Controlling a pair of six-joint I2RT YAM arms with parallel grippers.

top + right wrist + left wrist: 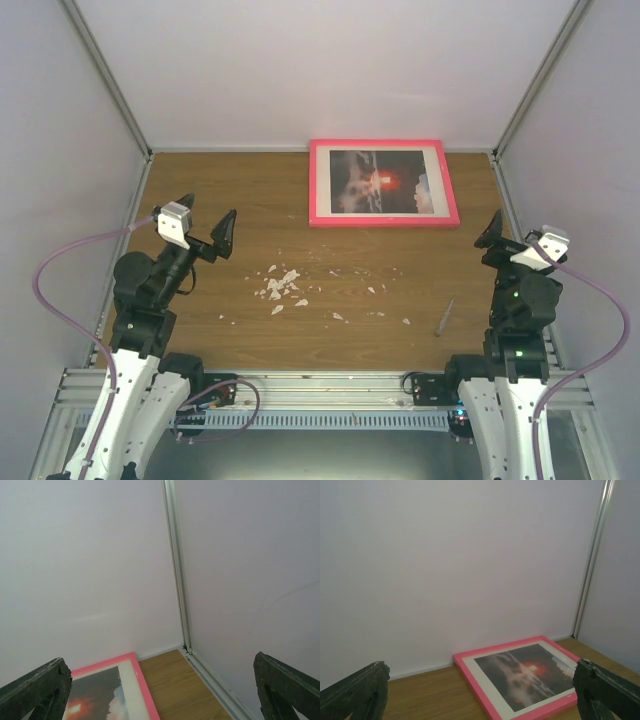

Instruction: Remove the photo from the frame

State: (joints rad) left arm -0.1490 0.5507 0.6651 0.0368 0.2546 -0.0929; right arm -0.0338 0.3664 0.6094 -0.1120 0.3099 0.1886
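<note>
Left end effector [207, 220], right end effector [159, 660], both apart, photo [378, 182] seemingly inside frame [383, 218], lying flat

The left arm [150, 290], at seven o'clock in the overhead view, and the right arm [520, 300], at five, share white lower shells and black upper links. A mauve cable [45, 290] loops from each wrist, beside a pale grey camera block [175, 222]. Small green lights [516, 353] dot the right arm. The left tool [480, 692] and right tool [160, 690] carry matt black, rough-edged wedge fingers [357, 692].

Soft, even, slightly hazy lighting throughout.
</note>
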